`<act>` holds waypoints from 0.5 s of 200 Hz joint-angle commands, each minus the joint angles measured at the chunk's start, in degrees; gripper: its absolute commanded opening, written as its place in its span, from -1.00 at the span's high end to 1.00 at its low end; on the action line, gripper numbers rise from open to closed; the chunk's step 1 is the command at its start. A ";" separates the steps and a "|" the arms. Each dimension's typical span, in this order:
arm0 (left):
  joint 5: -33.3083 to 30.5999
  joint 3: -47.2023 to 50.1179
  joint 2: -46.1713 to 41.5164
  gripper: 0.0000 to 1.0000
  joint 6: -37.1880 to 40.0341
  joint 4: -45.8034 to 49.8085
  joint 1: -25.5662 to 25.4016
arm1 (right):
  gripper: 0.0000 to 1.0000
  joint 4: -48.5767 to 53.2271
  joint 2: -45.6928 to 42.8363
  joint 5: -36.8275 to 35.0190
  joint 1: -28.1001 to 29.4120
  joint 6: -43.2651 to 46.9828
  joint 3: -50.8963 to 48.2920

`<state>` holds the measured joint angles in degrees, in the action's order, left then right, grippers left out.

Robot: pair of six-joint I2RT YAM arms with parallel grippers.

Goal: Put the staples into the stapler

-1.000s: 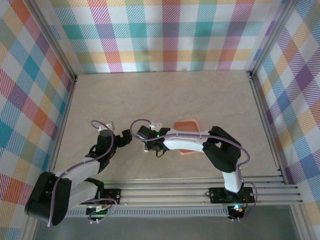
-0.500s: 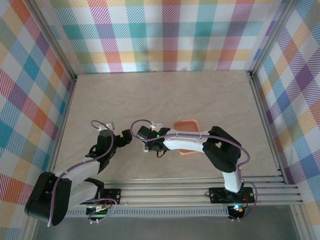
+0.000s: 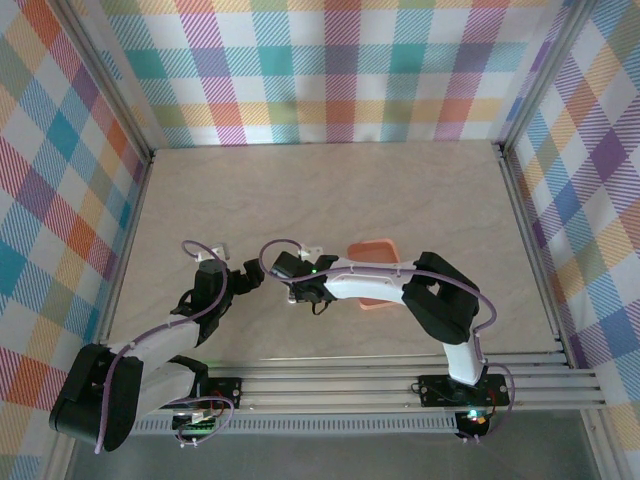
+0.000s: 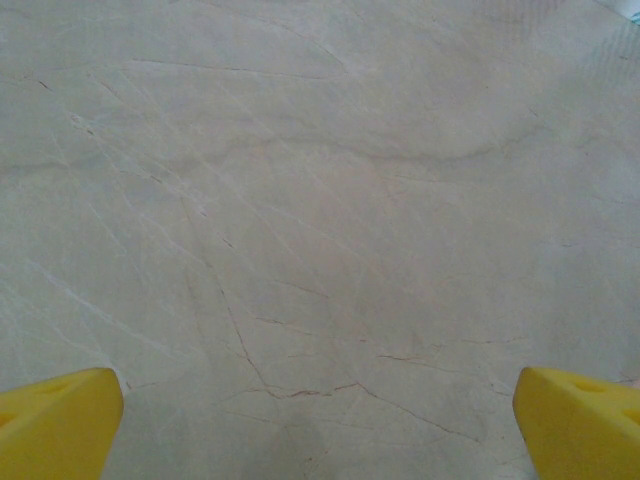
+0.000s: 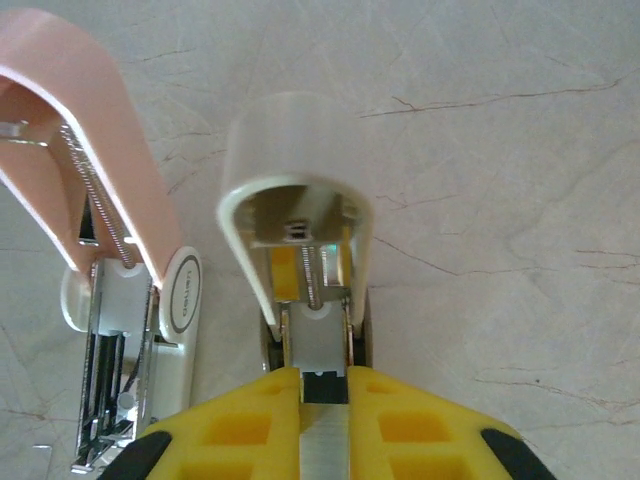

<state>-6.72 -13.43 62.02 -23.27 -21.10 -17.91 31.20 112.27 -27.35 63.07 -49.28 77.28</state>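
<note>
Right tool (image 5: 323, 388) grips staples at stapler (image 5: 296, 140), whitish top flipped open.

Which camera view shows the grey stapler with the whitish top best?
The right wrist view: the stapler stands close, its whitish top lifted open, the right gripper shut on a strip of staples. In the top external view that gripper covers it.

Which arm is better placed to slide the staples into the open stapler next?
Right. The right gripper is shut on the staples, lined up with the stapler, whose pale top is hinged open just ahead. The left gripper hangs open over the table, holding nothing.
</note>
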 commanded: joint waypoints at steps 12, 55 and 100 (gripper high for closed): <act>-0.76 -0.10 -0.81 -0.99 0.25 -0.08 -0.35 | 0.68 1.84 1.46 0.43 0.14 0.46 1.94; -0.75 -0.02 -0.77 -0.99 0.31 -0.08 -0.37 | 0.68 3.97 1.55 0.06 -0.16 -0.02 2.11; -0.78 -0.02 -0.94 -0.99 0.25 -0.08 -0.37 | 0.68 3.86 1.81 0.74 -0.17 -0.47 1.87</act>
<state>-6.72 -13.43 62.02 -23.27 -21.10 -17.91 32.64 112.86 -27.24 63.02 -49.01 78.19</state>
